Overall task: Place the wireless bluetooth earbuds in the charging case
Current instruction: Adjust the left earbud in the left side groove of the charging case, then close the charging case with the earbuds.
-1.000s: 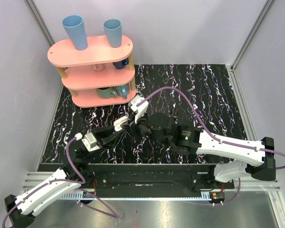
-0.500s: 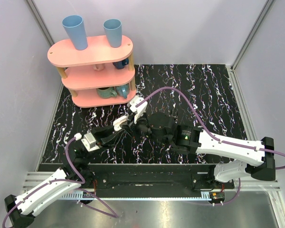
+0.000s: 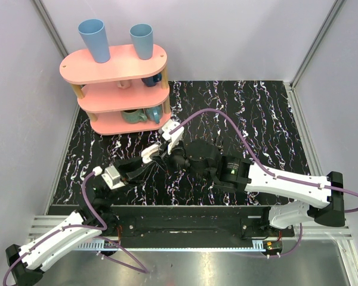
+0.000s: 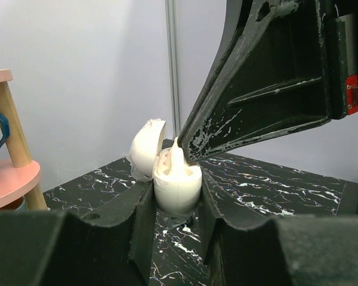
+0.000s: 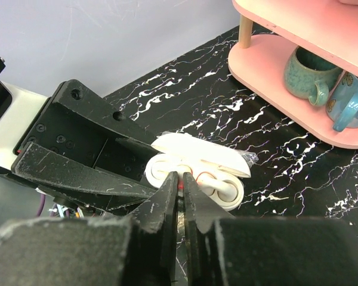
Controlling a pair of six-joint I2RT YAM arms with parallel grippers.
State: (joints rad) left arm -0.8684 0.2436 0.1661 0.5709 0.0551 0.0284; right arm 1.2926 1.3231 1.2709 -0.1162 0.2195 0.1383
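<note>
Where the left gripper (image 4: pixel 178 205) sits nearest the bases, its fingers are clamped on the sides of the charging case (image 4: pixel 178 186), which is held mouth-up with the lid (image 4: pixel 148 146) hinged back. Directly above it, the right gripper (image 5: pixel 180 180) has its fingers almost together, apparently pinching one earbud (image 4: pixel 178 156), long axis vertical, lower end at the case mouth. Judged need: a straight descent. Whether the other earbud is seated cannot be told. Beyond, the pink shelf (image 3: pixel 116 70) holds mugs (image 5: pixel 307 74).

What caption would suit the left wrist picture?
Left gripper holds the open charging case while the right gripper seats an earbud inside.
</note>
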